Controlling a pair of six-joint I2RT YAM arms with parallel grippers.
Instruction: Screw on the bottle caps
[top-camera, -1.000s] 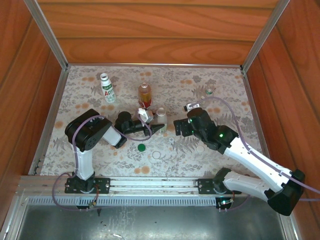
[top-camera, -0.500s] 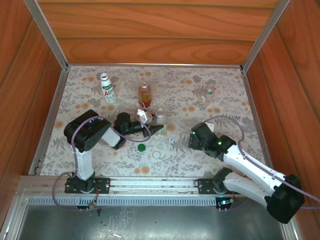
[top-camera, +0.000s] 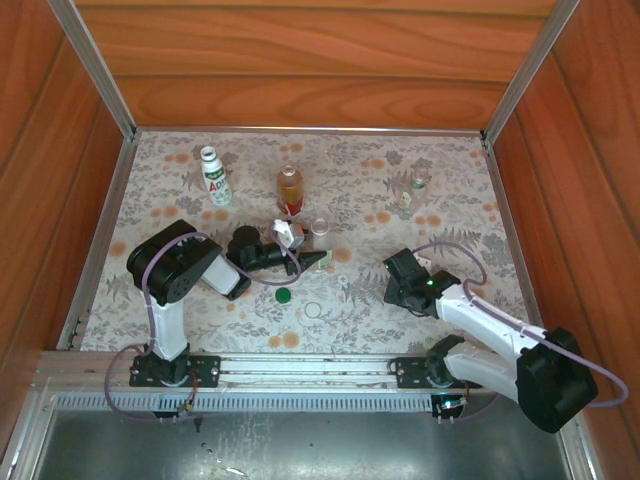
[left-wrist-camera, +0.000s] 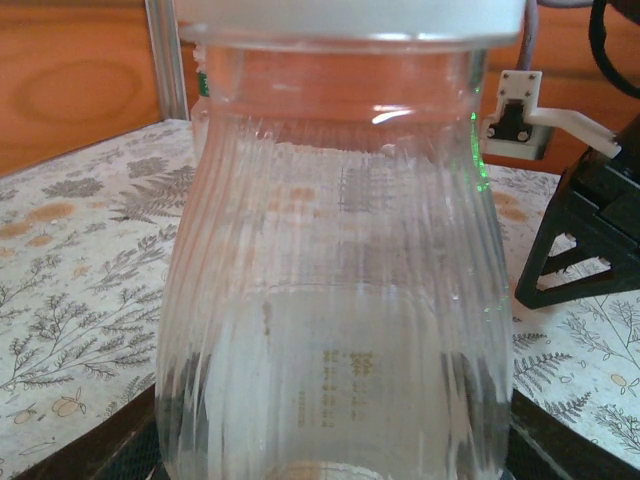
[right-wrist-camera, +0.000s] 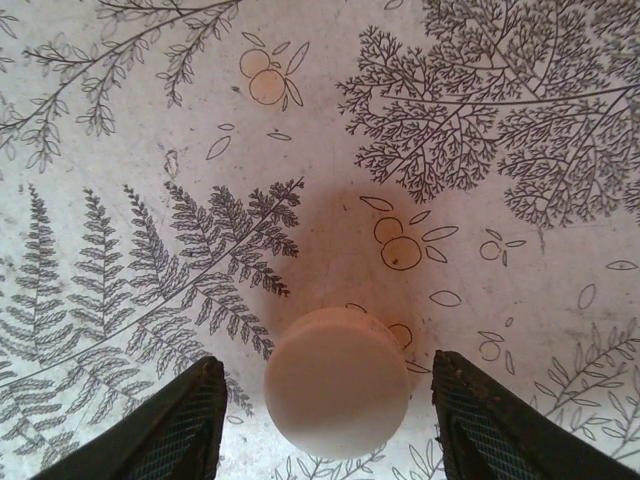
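my L gripper (top-camera: 320, 257) held short clear bottle (left-wrist-camera: 335, 300) | R gripper (right-wrist-camera: 325, 400) stood open astride white cap (right-wrist-camera: 337, 382) | fern-print cloth (right-wrist-camera: 150, 150), wood walls (top-camera: 320, 60)

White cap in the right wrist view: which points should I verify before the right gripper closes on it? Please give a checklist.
1. White cap roughly centred between the fingers of the right gripper: ok.
2. Jaws open, gap on each side of the cap: ok.
3. Cap lying flat on the tablecloth: ok.
4. Cap's open side facing down: cannot tell.
5. Short clear bottle upright between the fingers of the left gripper: ok.
6. Bottle's mouth free for this cap: cannot tell.
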